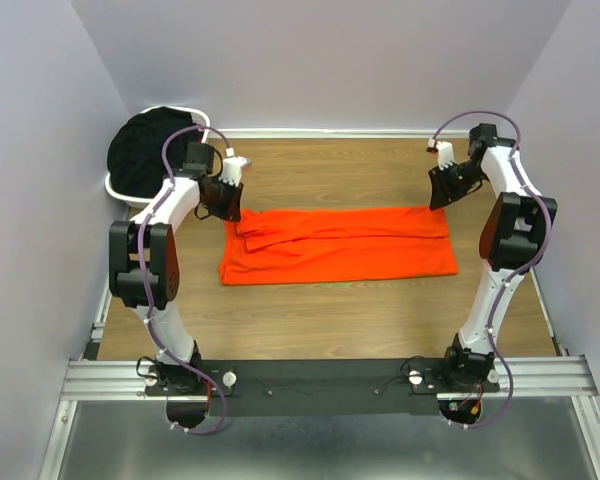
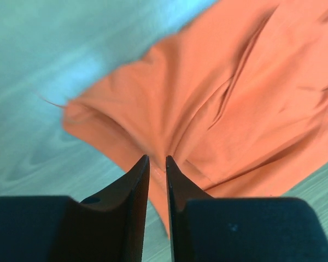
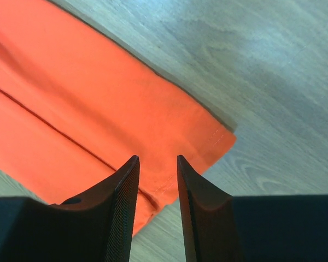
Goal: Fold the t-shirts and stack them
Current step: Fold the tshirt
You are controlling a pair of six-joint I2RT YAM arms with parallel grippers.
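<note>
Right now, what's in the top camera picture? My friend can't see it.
A bright orange t-shirt, folded into a long strip, lies flat on a wooden table. The robot's left gripper is at its far left corner and the right gripper at its far right corner. A white basket of black cloth stands far left.

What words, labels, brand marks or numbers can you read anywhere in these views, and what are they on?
None: no readable text in any view.
Plain bright orange cloth t-shirt: no print, label or tag showing.
Black cloth in the white plastic laundry basket: no marks visible.
White arm casings: any marks too small to read.
</note>
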